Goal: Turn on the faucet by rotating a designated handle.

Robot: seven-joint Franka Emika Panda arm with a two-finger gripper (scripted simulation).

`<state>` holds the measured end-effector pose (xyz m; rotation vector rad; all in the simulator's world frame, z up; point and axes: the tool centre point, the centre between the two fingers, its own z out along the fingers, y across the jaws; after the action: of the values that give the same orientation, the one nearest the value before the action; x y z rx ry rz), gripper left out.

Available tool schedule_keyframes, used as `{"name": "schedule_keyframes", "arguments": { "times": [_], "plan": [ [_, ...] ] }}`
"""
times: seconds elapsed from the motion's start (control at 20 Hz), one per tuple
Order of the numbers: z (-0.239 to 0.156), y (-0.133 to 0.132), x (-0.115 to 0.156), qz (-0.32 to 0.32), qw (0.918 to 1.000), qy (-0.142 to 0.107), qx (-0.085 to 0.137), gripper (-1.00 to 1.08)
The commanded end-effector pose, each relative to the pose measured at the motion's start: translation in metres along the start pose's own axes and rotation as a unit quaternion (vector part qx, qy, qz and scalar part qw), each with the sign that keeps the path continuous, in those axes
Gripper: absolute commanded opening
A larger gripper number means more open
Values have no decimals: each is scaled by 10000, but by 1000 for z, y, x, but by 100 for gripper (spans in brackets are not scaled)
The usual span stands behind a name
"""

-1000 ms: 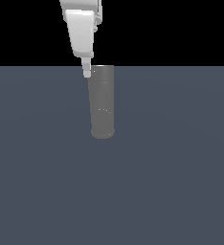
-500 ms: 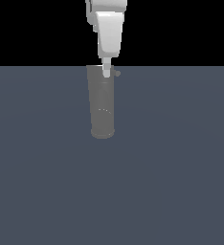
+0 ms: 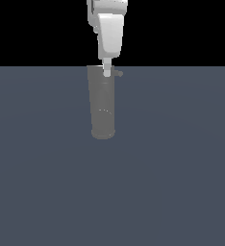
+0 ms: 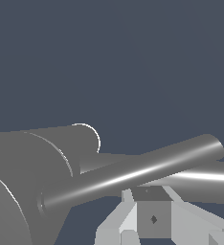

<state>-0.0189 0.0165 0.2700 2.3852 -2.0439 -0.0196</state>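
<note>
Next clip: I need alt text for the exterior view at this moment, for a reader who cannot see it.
A white robot gripper reaches straight down to the top rim of a tall matte grey faucet cylinder standing on a flat slate-blue floor under a black background. A short thin handle pokes out from the cylinder's top toward the exterior view's right, just beside the gripper tip.

My arm (image 3: 107, 19) is running off the top edge of the exterior view, so only its low end is showing. My gripper (image 3: 107, 72) is covering part of the top of the faucet (image 3: 102, 105), and it is too small there to tell how my jaws are standing. The handle (image 3: 118, 74) is only peeking out as a tiny stub on the exterior view's right. In the wrist view, the faucet (image 4: 18, 191) is getting cut off at the edge, and my fingers (image 4: 128, 225) are too.
</note>
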Motion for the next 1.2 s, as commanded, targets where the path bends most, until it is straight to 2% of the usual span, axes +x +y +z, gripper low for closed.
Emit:
{"name": "schedule_keyframes", "arguments": {
  "times": [0.0, 1.15],
  "plan": [
    [0, -6, 28, 194, 9998, 24, 39, -100],
    [-1, -44, 92, 360, 9993, 40, 43, -100]
  ]
}}
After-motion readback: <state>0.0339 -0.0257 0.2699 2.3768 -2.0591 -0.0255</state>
